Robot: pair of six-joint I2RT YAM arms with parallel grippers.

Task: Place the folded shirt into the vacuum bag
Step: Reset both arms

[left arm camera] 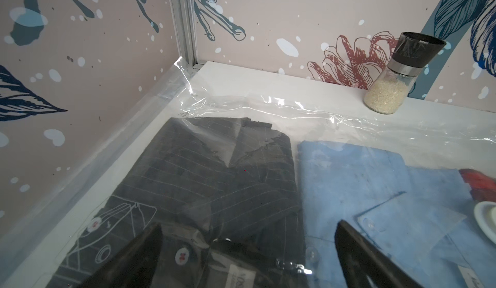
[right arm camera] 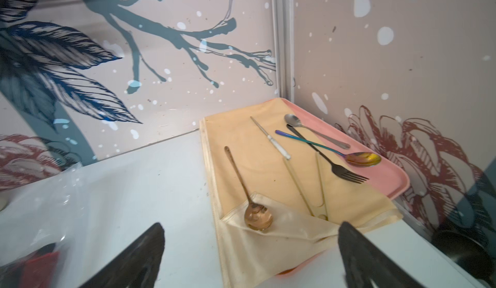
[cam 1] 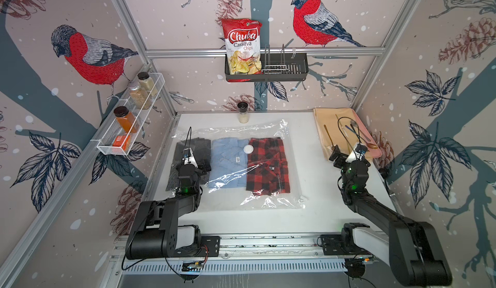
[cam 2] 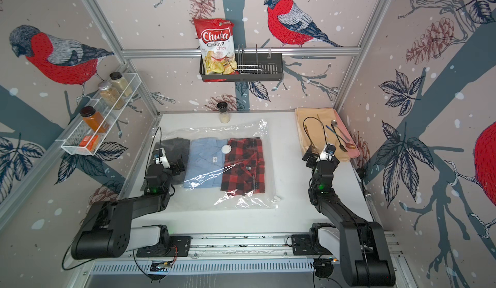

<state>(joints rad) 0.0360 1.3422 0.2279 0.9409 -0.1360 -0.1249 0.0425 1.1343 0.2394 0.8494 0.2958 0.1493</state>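
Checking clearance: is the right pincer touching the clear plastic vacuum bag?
Apart. In both top views, bare white table separates the right pincer from the clear plastic vacuum bag.

Clear vacuum bag [cam 1: 268, 200], dark pinstriped shirt [left arm camera: 214, 182], light-blue shirt [cam 1: 228, 166], red-black plaid shirt [cam 1: 268, 166]

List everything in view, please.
bag: one, clear, table centre
shirts: three, dark, blue, red plaid, in bag
cap: one, white, on bag
grinder: one, black-topped, behind bag
chips: one, red, in rack
rack: one, black, back wall
jars: three, tan and orange, in shelf
box: one, orange, in shelf
shelf: one, white, left wall
tray: one, pink, far right corner
cloth: one, beige, over tray
cutlery: about six, mixed, on cloth and tray
left claw: one, black, open, over dark shirt
right claw: one, black, open, near tray
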